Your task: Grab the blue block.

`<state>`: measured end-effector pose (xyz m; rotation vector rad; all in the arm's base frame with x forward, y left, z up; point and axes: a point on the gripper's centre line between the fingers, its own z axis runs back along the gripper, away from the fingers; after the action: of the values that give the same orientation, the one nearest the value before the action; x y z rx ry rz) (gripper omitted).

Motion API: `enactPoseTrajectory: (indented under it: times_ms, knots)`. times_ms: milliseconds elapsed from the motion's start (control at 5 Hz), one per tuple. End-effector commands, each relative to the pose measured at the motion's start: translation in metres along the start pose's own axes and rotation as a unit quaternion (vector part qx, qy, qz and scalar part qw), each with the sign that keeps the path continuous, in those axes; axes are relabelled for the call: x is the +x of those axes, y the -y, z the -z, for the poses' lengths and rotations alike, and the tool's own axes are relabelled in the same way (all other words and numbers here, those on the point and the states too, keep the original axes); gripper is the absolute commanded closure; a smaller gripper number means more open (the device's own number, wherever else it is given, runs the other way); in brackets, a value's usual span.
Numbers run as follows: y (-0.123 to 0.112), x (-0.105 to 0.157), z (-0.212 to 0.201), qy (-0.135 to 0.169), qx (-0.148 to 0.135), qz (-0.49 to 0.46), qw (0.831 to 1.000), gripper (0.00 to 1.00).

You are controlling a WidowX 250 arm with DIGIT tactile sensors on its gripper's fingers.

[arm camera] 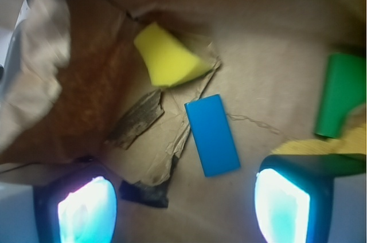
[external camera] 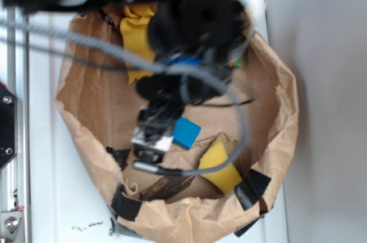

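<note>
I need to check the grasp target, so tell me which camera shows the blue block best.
The wrist view. There the whole blue block lies flat on the brown paper, unobstructed, between the open end effector fingers. In the exterior view most of the blue block shows; the arm hides part of its left edge.

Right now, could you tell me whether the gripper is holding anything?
Nothing: the gripper is open, and the blue block lies flat on the paper, untouched.
</note>
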<state>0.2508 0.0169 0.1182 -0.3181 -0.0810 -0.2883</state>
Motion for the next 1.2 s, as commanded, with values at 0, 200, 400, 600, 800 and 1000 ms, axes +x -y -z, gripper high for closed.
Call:
enactPoseTrajectory:
  times_ms: [0, 200, 400, 600, 800, 1000]
  knots:
    - [-0.001, 0.006, -0.017, 0.035, 0.017, 0.002, 0.999, 0.00]
    - [-0.001, 0.006, -0.017, 0.035, 0.017, 0.002, 0.999, 0.00]
    - [-0.013, 0.010, 0.016, 0.047, 0.031, -0.004, 0.998, 0.00]
    - [-0.024, 0.013, 0.040, 0.052, 0.056, -0.004, 0.997, 0.00]
    - [-0.025, 0.013, 0.065, 0.051, 0.063, -0.004, 0.997, 0.00]
    - [-0.014, 0.014, 0.086, 0.032, 0.065, -0.008, 0.997, 0.00]
